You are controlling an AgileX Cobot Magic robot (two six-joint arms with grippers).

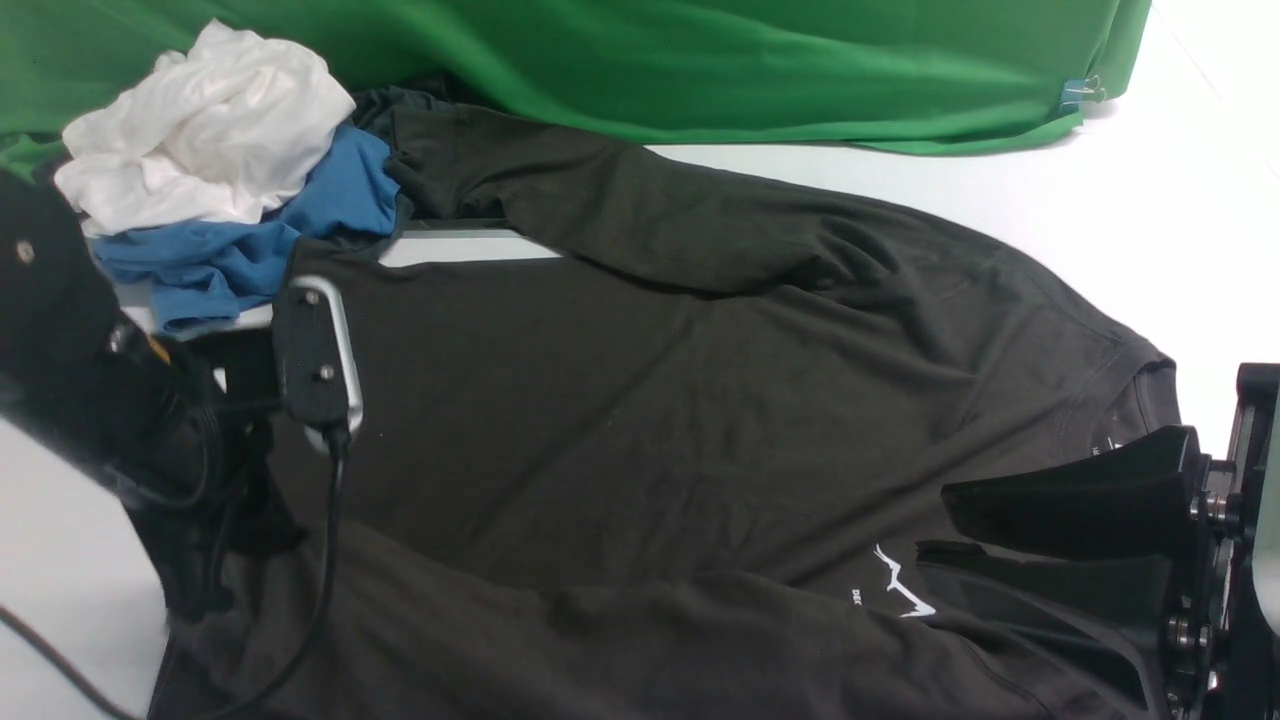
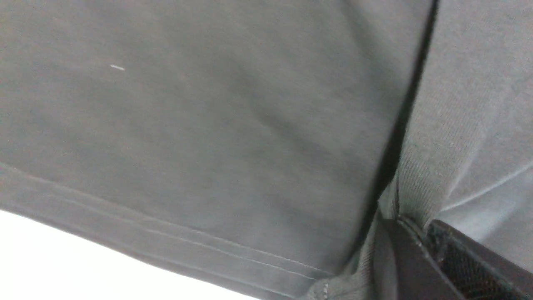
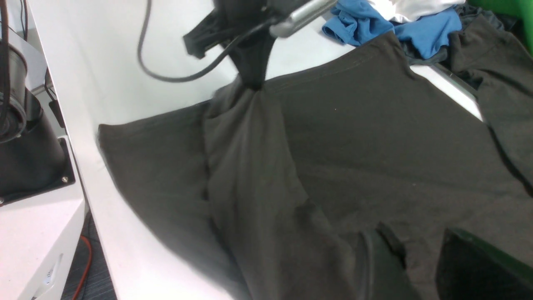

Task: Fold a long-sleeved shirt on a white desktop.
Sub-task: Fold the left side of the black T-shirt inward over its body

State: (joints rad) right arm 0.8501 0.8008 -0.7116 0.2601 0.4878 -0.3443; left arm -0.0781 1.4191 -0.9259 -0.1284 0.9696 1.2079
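The long-sleeved shirt (image 1: 650, 400) lies spread on the white desktop (image 1: 1100, 190), collar to the right and hem to the left, with its white chest logo (image 1: 905, 590) showing. Its near sleeve (image 3: 250, 175) is laid across the body. My left gripper (image 1: 215, 570) is shut on bunched cloth at the hem end (image 3: 251, 81), and in the left wrist view the fabric is pinched between its fingers (image 2: 416, 233). By the logo, my right gripper (image 1: 940, 522) stands over the chest with its jaws apart. Bare cloth shows in the gap (image 3: 412, 237).
A crumpled white garment (image 1: 200, 130) sits on a blue garment (image 1: 240, 250) at the back left, touching the shirt's far sleeve (image 1: 600, 200). A green backdrop (image 1: 700, 60) closes the back. The shirt stops short of the desk's near edge (image 3: 104, 200).
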